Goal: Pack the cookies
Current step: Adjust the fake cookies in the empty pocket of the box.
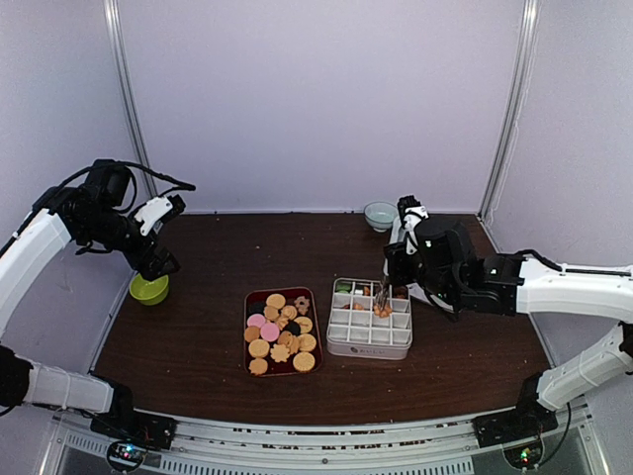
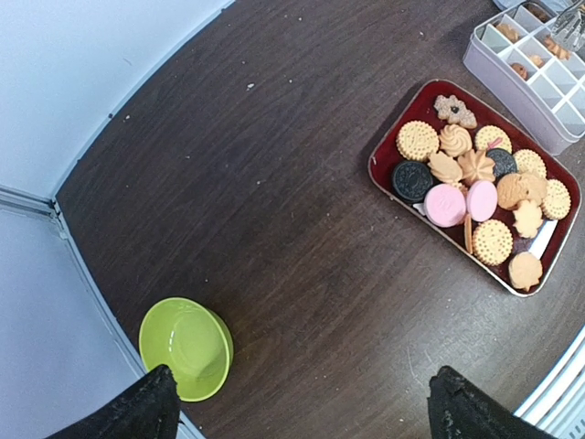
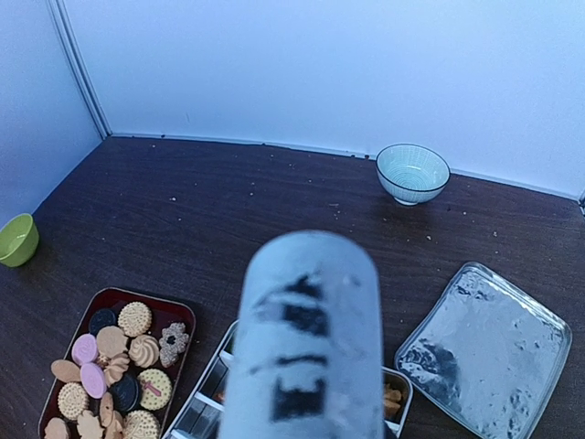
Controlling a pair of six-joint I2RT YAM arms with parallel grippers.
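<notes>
Several cookies (image 1: 280,332), round golden, pink, dark and flower-shaped, lie on a dark red tray (image 1: 246,336) at mid-table; they also show in the left wrist view (image 2: 475,187) and the right wrist view (image 3: 119,361). A white compartment box (image 1: 368,347) to the tray's right holds a few cookies (image 2: 516,69). My right gripper (image 1: 396,259) is shut on metal tongs (image 1: 382,293), whose tips dip into the box's back cells. The tongs' blurred handle (image 3: 306,338) hides the fingers in the right wrist view. My left gripper (image 2: 302,412) is open and empty, high above the table's left side.
A green bowl (image 1: 148,289) sits at the left edge, under my left gripper. A pale blue bowl (image 1: 380,215) stands at the back near the wall. A clear lid (image 3: 484,352) lies right of the box.
</notes>
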